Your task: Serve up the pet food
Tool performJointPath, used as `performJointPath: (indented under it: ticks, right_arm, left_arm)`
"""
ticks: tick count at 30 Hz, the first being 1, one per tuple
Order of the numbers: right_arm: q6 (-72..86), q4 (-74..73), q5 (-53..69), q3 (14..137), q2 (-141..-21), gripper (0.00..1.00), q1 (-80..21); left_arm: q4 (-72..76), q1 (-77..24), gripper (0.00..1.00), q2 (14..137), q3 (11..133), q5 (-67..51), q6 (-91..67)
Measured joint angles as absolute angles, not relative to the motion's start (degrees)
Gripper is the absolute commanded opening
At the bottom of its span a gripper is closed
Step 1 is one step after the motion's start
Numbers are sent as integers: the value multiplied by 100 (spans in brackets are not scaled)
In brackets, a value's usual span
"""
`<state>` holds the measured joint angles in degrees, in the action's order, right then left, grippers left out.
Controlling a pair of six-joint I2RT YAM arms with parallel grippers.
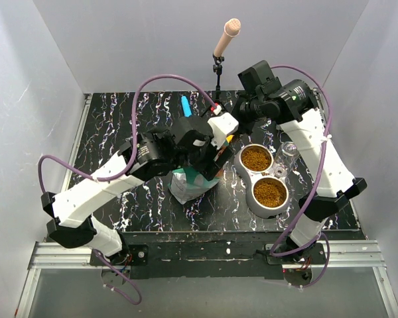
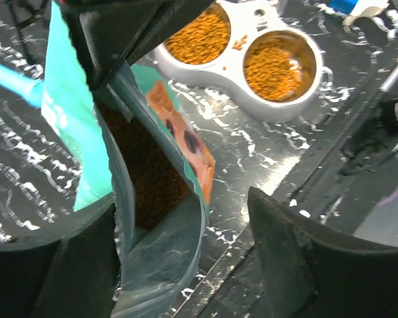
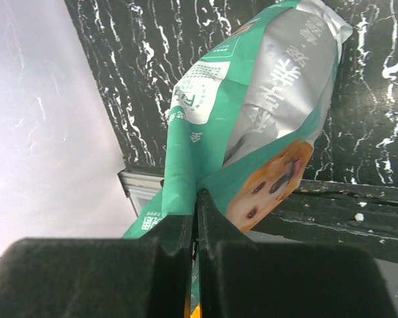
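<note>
Right hand [image 3: 197,225]: clamped on bag [image 3: 252,132] top edge.
Left hand [image 2: 179,212]: wide open, straddling bag mouth, gripping nothing.
Risk: if your single pinch slips, bag tips and kibble [image 2: 146,172] spills across worktop [image 1: 113,132].

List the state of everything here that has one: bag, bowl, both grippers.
pet food bag: open at the top, kibble inside.
double bowl: both wells filled with kibble.
right gripper: jaws shut on the bag's top edge.
left gripper: jaws open, part of the bag's wall between them.
</note>
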<state>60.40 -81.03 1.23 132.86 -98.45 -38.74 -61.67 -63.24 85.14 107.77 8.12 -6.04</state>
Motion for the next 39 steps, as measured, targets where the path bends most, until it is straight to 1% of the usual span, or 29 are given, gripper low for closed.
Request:
performJointPath:
  ticks: [3,7,9,10,12,14,15,16,17,20,22,23,27,31,33,36,39]
  right_arm:
    - [6121,-7946,233,13227,-9852,1,-3874]
    - [6106,-7725,283,13133,-9852,1,-3865]
    - [5944,-7690,322,13133,-9852,17,-3854]
    - [5795,-7655,377,13117,-9852,23,-3841]
    - [5286,-7288,858,12912,-9762,34,-3741]
    - [4764,-6941,1448,12663,-9614,55,-3498]
    - [4346,-6733,1835,12488,-9498,68,-3336]
    - [3865,-6486,2165,12254,-9317,76,-3179]
    - [3387,-6298,2383,11981,-9100,78,-3041]
    - [1992,-5800,2860,10691,-8071,77,-2827]
    - [1219,-5662,3221,10040,-7472,72,-2825]
    - [882,-5557,3433,9813,-7264,72,-2825]
    - [-40,-4799,4101,9006,-6823,73,-2818]
    - [-563,-3747,4475,7964,-6563,72,-2818]
    - [-764,-3524,4536,7710,-6501,70,-2818]
    - [-989,-3242,4532,7679,-6497,67,-2836]
    - [-1157,-2956,4515,7690,-6525,57,-2961]
  left_arm:
    - [-6224,-6504,47,8451,10637,1483,-364]
    - [-6215,-6510,18,8440,10455,2152,-152]
    - [-6187,-6512,5,8436,10403,2359,-128]
    - [-6152,-6512,0,8409,10353,2427,-139]
    - [-6095,-6510,0,8322,10217,2473,-152]
    - [-6014,-6504,0,8195,10068,2456,-169]
    - [-5990,-6504,0,8141,10014,2423,-185]
    - [-5959,-6504,0,8068,9944,2346,-211]
    - [-5918,-6499,0,7999,9876,2270,-224]
    - [-5782,-6486,0,7728,9627,1876,-255]
    - [-5780,-6477,0,7579,9529,1549,-237]
    - [-5802,-6469,0,7535,9520,1389,-224]
    - [-5863,-6416,0,7494,9522,895,-145]
    - [-5852,-6344,0,7494,9522,690,-84]
    - [-5839,-6313,0,7494,9522,650,-62]
    - [-5835,-6292,0,7494,9522,587,-56]
    - [-5837,-6276,0,7502,9529,534,-54]
